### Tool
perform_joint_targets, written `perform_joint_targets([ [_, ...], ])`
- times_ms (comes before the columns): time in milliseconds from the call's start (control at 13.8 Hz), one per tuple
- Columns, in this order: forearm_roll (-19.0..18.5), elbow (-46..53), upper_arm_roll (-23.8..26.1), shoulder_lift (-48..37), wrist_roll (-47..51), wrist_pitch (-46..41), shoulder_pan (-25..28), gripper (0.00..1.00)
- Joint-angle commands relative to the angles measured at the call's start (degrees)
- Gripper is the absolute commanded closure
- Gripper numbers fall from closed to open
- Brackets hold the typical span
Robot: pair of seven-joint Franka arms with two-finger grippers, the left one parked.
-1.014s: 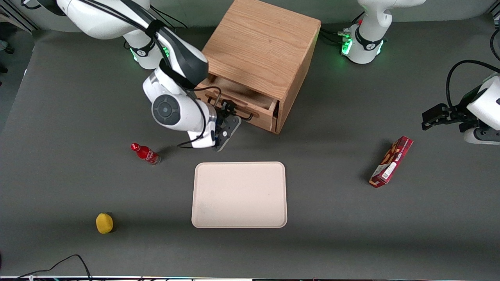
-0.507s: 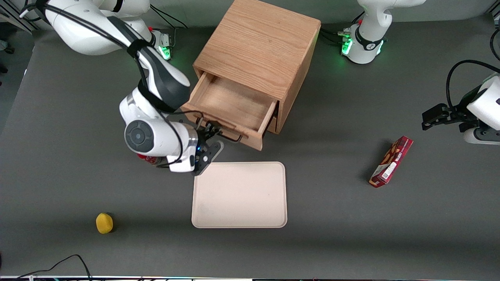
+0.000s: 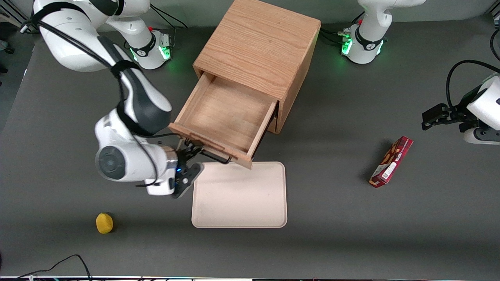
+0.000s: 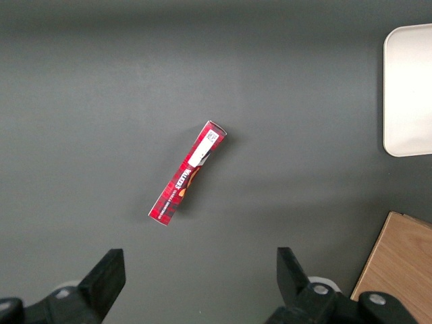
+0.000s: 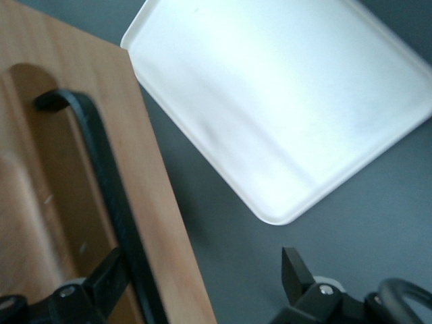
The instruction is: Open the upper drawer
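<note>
The upper drawer (image 3: 222,113) of the oak cabinet (image 3: 258,47) stands pulled far out, its bare wooden inside showing. Its front with the thin black bar handle (image 3: 213,156) reaches over the tray's edge nearest the cabinet. My right gripper (image 3: 190,152) is in front of the drawer, at the handle. In the right wrist view the gripper (image 5: 202,260) is open, its fingers wide apart. One finger (image 5: 111,273) sits between the handle (image 5: 101,162) and the drawer front (image 5: 40,202), touching the bar. The other finger hangs over the table. The lower drawer is hidden under the upper one.
A beige tray (image 3: 239,195) lies nearer the camera than the cabinet; it also shows in the right wrist view (image 5: 283,101). A red snack box (image 3: 391,161) lies toward the parked arm's end. A yellow fruit (image 3: 104,223) lies near the front edge, toward the working arm's end.
The gripper has moved toward the camera and drawn the upper drawer from slightly open to far out. The arm now covers the red bottle.
</note>
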Motion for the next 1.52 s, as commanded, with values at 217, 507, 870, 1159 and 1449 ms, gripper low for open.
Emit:
perform_joint_targets([
  [217,-1.31,5.97,-0.03,-8.50,0.10,-7.66,0.73,0.00],
  [507,-1.48,4.65,-1.07,-20.47,20.94,-13.28,-0.76,0.00],
  [870,-1.49,1.23,-14.14,-27.96,42.91,-18.12,-1.38,0.00],
  [1159,-2.80,-11.72,-19.27,-35.04,42.82,-22.39,-1.82,0.00],
  [1449,-2.28,-47.40,-21.55,-55.25,40.20,3.79,-2.52,0.00],
])
